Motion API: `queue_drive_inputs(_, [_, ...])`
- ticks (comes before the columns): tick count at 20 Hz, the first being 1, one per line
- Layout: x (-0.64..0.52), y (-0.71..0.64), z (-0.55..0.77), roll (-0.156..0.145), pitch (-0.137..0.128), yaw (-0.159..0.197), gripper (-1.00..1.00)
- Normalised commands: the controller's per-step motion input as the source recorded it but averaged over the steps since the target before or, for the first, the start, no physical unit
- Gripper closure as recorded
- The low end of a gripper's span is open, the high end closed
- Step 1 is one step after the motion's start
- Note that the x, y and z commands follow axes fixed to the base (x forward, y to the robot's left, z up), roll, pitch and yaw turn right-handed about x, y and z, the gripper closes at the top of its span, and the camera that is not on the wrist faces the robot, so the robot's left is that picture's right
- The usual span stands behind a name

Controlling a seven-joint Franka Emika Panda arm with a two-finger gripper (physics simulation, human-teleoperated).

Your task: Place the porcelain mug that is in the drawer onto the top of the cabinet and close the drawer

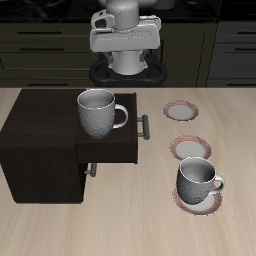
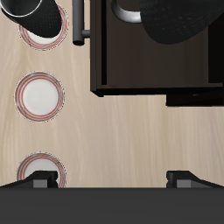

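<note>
Sitting inside the open drawer (image 1: 112, 147) is the porcelain mug (image 1: 98, 112), big and grey-white with tiny speckles. Its loop handle is pointing toward the plates. The drawer is sticking out of the dark cabinet (image 1: 40, 125), and its grey bar handle (image 1: 145, 129) is facing the plates too. The flat top of the cabinet is just beside the mug, a little higher than the drawer.

The gripper (image 1: 125, 45) is hanging high up at the back of the table, well apart from the mug. It is holding nothing. In the wrist view its two fingertips (image 2: 38, 181) are showing far from each other, so the claw is looking wide.

Three saucers with reddish rims are lying on the table. One (image 1: 182, 109) is farther back, one (image 1: 189, 149) is in the middle, and a smaller grey mug (image 1: 197, 179) is standing on the one nearest the front.

The job is looking like it is only starting. The arm is needing to come down over the big mug, pinch its rim or handle, and lift it straight up out of the drawer. Pushing the drawer in is coming after that.
</note>
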Motion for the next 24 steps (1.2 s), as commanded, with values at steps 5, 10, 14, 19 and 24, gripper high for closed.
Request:
queue_drive_inputs(5, [0.29, -0.24, 0.06, -0.050, -0.002, 0.010, -1.00])
queue_drive_inputs(10, [0.26, -0.23, 0.04, -0.022, 0.004, 0.011, -1.00])
queue_drive_inputs(14, [0.24, -0.18, -0.01, -0.005, 0.032, 0.027, -1.00])
queue_drive_inputs(19, [0.19, -0.16, -0.01, -0.015, 0.011, 0.046, -1.00])
queue_drive_inputs(24, [0.14, -0.06, -0.01, -0.013, 0.008, 0.024, -1.00])
